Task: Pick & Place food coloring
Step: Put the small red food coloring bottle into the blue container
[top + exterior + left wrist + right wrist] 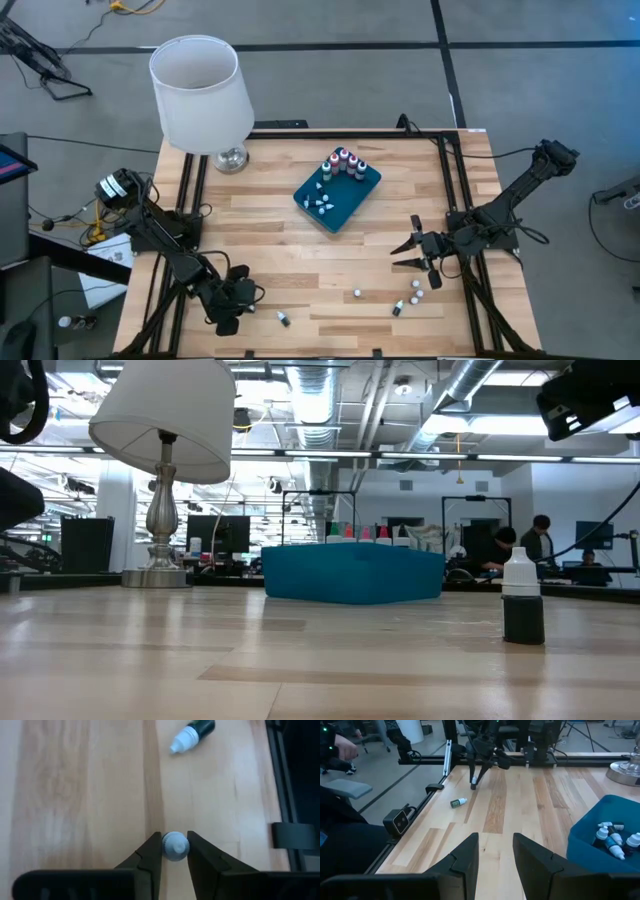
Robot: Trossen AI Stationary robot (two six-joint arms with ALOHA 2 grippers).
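Note:
Food coloring bottles are tiny, with dark or whitish bodies. Several stand or lie in the teal tray (337, 195), (600, 832), some with red or green tops. Several more sit loose near the table's near right part (412, 294), and one stands upright in the low view (522, 600). My left gripper (174, 845), (248, 298) is at the near left, shut on one whitish-capped bottle (174, 844). Another bottle lies on its side beside it (192, 734), (283, 318). My right gripper (495, 850), (405, 245) hovers open at the right, between tray and loose bottles. My left gripper pinches the bottle's whitish cap (175, 851) between its two fingertips (152, 851), coming from above and pointing down. The bottle stands upright below the fingers. Whether its base rests on the table or is lifted, I cannot tell.
A lamp with a white shade (200, 92) stands at the far left of the table. Black rails (452, 175) run along the left, right and far edges. Bare wood (300, 255) lies between the tray and the near edge.

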